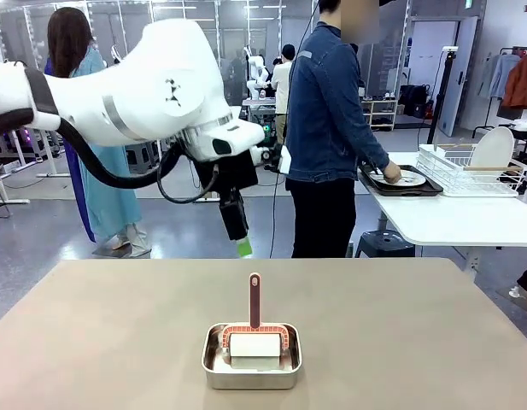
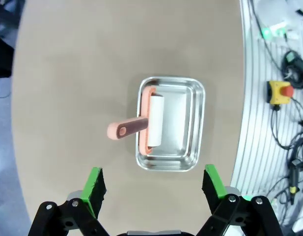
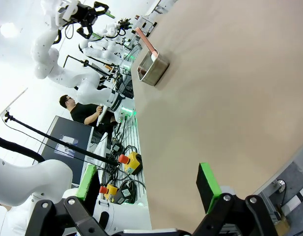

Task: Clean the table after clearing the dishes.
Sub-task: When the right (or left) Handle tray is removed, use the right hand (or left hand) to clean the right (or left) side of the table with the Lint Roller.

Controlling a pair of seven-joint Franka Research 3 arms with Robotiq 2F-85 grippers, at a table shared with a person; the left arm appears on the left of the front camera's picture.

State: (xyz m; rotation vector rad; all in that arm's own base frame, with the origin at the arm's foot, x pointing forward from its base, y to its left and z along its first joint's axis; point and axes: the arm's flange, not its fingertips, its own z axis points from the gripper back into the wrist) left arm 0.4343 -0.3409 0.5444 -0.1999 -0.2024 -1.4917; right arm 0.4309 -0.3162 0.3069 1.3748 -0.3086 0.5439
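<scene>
Left pincer (image 2: 152, 183) hangs over the counter (image 1: 92, 342), its green-padded jaws spread wide with nothing between them, pointing down at the steel pan (image 2: 190, 123). Your right pincer (image 3: 147, 184) is likewise wide open and empty, low by the counter's edge and well apart from the pan.

The dishes (image 1: 406, 178) are already off the beige counter. You can see a white plate on a dark tray (image 1: 421, 190) on the white counter (image 1: 451, 222) at the far right, under the person's hand (image 1: 389, 173).

By my judgement, only the wiping is left for you. The roller (image 2: 155, 120) lies in the pan, white drum against one wall, with its pinkish handle (image 2: 125, 130) rising over the rim. It is probably light and rigid, with a soft or tacky drum. Take it by the handle, a slim flat bar, across its narrow faces near mid-length. The pan is thin, smooth metal with rounded corners, and it may slide on the matte top if you nudge it.
</scene>
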